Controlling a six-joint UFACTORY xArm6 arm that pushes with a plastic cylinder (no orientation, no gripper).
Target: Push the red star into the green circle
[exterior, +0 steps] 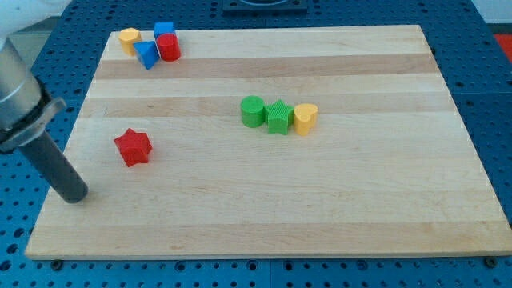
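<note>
My tip point(74, 194) is resting on the wooden board point(264, 208) near its left edge, touching no block, with bare wood all round it; the rod is leaning up and away toward the view's upper left. There are no jaws on this tool, so nothing is being held or clamped. Taking the red star point(133, 147) as the landmark: the tip is sitting near it, to the view's lower left, with a clear gap between them.

The red star is lying flat, points intact, alone on the left part of the board. The green circle point(253, 111) is sitting well apart from it, toward the view's upper right. Touching that circle's right side is a green block with a ridged, star-like outline point(278, 117), and touching that one in turn is a yellow heart-like block point(306, 118), so the three are forming a short row.

Far above the red star, at the board's upper left corner, a cluster is sitting: a yellow block point(130, 39), a blue block point(146, 54), another blue block point(164, 31) and a red cylinder point(169, 47).

Progress, as I judge it: nothing is done yet, star and circle are not touching. Contact and the whole push are remaining. The tip looks roughly placed behind the star for a push toward the circle.
</note>
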